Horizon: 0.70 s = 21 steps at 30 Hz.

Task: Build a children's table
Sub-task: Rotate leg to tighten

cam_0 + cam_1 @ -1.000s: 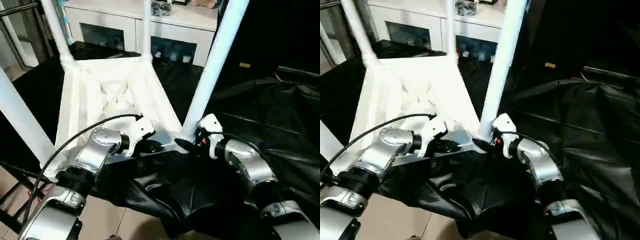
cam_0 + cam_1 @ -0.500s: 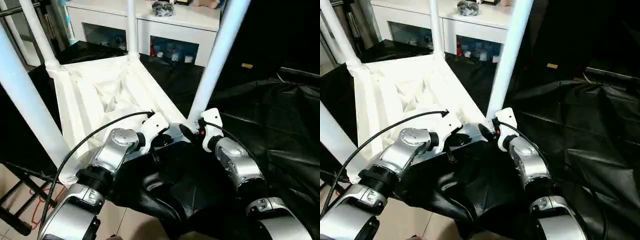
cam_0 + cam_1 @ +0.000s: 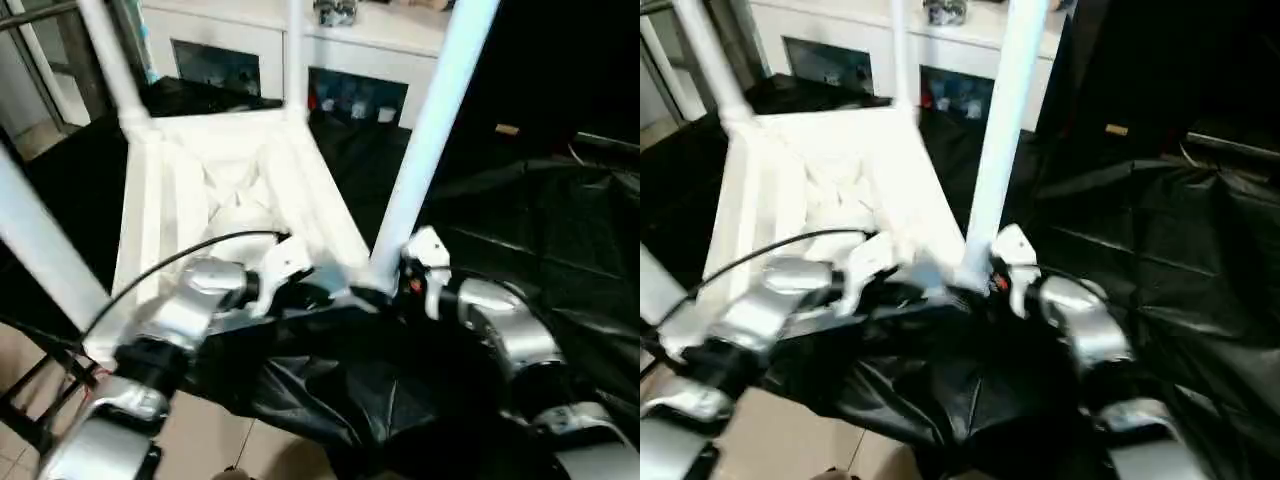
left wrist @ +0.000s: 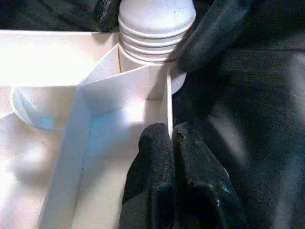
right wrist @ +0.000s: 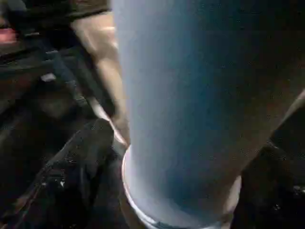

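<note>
Four white legs standing up from an upside-down tabletop (image 3: 215, 185), ribbed underside facing up, resting on a table (image 3: 560, 230) draped in black sheeting. White cabinet (image 3: 260, 55) with glass doors behind, small items visible on its shelves. Tabletop lying left of centre, its near edge close to both silver forearms. Nearest right leg (image 3: 425, 140) rising from the near right corner socket, slanting up out of the head views; near left leg (image 3: 40, 250) crossing the left edge; two far legs (image 3: 110, 60) at the far corners. Left gripper (image 4: 172, 143) at the near edge of the tabletop, just left of that corner socket; fingers (image 4: 155, 157) pressed together on a thin upright white rib of the tabletop, pinching it, as seen in the left wrist view, with the ringed foot of the leg seated in its socket just beyond. Right gripper (image 3: 385, 292) at the base of the nearest right leg; fingers (image 5: 83, 157) spread to either side of the leg's foot, one black finger beside the tube in the right wrist view; contact with the leg not clear. Black cable (image 3: 190, 255) arching over the left forearm. Bare tiled floor (image 3: 200, 440) below the table's near edge.
</note>
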{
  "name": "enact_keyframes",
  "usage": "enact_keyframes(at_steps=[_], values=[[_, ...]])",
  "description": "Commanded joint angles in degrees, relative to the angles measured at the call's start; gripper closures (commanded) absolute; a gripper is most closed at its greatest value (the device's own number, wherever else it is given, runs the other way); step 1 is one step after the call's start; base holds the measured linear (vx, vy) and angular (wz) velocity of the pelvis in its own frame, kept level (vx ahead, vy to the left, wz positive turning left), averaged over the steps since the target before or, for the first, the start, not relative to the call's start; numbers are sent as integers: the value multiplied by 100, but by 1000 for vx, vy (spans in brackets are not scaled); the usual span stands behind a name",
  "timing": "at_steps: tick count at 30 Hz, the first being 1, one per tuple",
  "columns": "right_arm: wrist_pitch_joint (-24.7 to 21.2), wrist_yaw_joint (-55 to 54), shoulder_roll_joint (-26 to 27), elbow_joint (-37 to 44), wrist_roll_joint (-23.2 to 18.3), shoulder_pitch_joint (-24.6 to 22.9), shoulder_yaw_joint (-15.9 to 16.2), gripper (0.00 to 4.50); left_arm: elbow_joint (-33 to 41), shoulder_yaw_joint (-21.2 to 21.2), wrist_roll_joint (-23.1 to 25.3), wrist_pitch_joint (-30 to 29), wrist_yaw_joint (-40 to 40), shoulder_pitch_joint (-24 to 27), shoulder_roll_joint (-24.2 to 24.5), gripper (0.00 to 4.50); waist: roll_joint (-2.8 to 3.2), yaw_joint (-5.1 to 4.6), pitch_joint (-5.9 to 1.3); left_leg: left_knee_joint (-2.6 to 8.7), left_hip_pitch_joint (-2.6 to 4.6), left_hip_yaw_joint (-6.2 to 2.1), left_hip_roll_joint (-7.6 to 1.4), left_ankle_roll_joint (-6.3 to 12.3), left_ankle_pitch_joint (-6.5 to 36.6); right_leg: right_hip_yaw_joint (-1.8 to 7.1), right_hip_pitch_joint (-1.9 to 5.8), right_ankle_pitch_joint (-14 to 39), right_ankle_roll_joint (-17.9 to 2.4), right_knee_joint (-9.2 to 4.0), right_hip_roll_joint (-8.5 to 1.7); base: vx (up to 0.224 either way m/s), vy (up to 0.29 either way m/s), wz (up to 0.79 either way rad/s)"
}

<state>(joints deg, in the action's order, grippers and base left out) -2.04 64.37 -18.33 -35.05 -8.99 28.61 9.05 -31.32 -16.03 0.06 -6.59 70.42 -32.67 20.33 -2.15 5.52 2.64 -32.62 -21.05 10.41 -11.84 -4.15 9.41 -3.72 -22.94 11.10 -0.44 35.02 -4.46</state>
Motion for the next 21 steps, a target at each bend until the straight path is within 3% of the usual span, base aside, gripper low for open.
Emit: enact_keyframes(at_steps=[1,5,6,7,8,9,16,21], values=[[-135,440,-108,160,-128,-64,117,95,-24,-112,-134,21,377,93,46,450,1,43,-317,355,68,-16,-186,262,1360,242,274,933,-1302,-396,-357,0,0,0],[-263,808,-214,172,-156,-60,211,114,16,-85,-239,-15,688,85,228,450,1,65,-325,356,72,-15,-187,199,1315,246,268,909,-1323,-381,-361,0,0,0],[-284,854,-226,169,-138,-53,232,138,-5,-75,-235,-5,700,73,237,450,2,70,-327,353,76,-12,-186,199,1300,246,265,876,-1334,-378,-360,0,0,0],[-318,900,-243,207,-136,-64,254,140,-20,-68,-233,17,722,69,257,450,-85,71,-330,344,67,-2,-182,219,1239,246,275,836,-1333,-379,-364,0,0,0],[-345,930,-253,239,-135,-73,269,147,-33,-64,-231,32,742,63,274,450,-45,96,-332,345,71,-10,-185,223,1155,249,273,819,-1336,-361,-377,0,0,0],[-373,962,-258,266,-139,-79,289,147,-66,-64,-237,55,764,47,291,450,-42,97,-328,342,71,-7,-183,226,1149,249,266,820,-1332,-365,-373,0,0,0],[-527,936,-131,362,-269,-150,232,176,-215,26,-230,84,500,-24,165,450,-57,122,-322,342,70,-5,-178,204,1151,251,269,921,-1266,-376,-380,0,0,0],[-337,-163,291,53,-141,-162,-16,178,-496,187,-64,-11,-532,-192,-289,450,-57,106,-302,362,101,-21,-167,66,1426,260,234,1444,-1160,-446,-411,0,0,0]])
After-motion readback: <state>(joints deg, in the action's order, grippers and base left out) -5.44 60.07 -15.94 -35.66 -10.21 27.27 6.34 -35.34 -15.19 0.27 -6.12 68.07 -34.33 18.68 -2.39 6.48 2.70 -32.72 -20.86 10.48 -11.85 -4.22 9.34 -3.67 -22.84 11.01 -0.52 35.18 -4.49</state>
